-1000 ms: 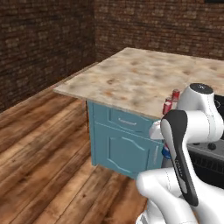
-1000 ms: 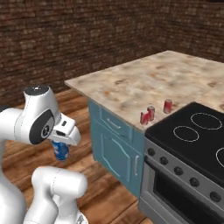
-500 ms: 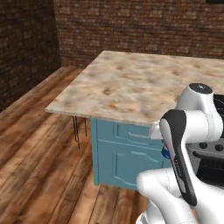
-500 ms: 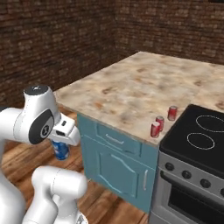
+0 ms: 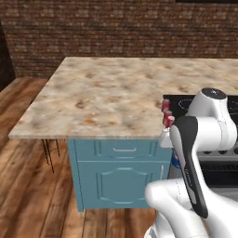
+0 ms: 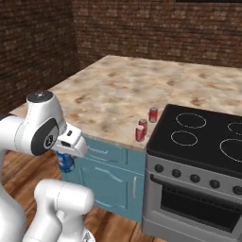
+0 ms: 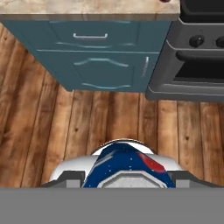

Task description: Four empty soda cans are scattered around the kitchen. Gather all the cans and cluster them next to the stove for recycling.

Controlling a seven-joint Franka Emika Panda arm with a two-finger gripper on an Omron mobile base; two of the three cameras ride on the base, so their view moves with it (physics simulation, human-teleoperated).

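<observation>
From the left base view, my own arm blocks most of what I carry: a sliver of the blue can (image 5: 175, 160) peeks out beside my forearm, against the front of the teal cabinet (image 5: 118, 174), while red cans (image 5: 167, 113) stand on the marbled counter (image 5: 102, 95) just beside the stove (image 5: 183, 102). The risk I judge here is that I carry the can above the height of the counter top, so if I move toward the stove and lower too soon, can or wrist could strike the countertop lip or the cabinet face. In the right base view my gripper (image 6: 65, 158) hangs under my wrist with the blue can between the jaws, standing roughly upright, well apart from the three red cans clustered at the counter's corner, touching or nearly touching the stove's left edge. A second danger: setting this one down carelessly could knock those light empties over or off the edge. In the hand view the can's blue body and silver rim sit right between my fingertips (image 7: 70, 177), centred, the jaws spread wide around it, with wooden floor (image 7: 52, 127) below and the oven front (image 7: 192, 57) ahead. An empty can is light and smooth, so a jolt could make it slip.
</observation>
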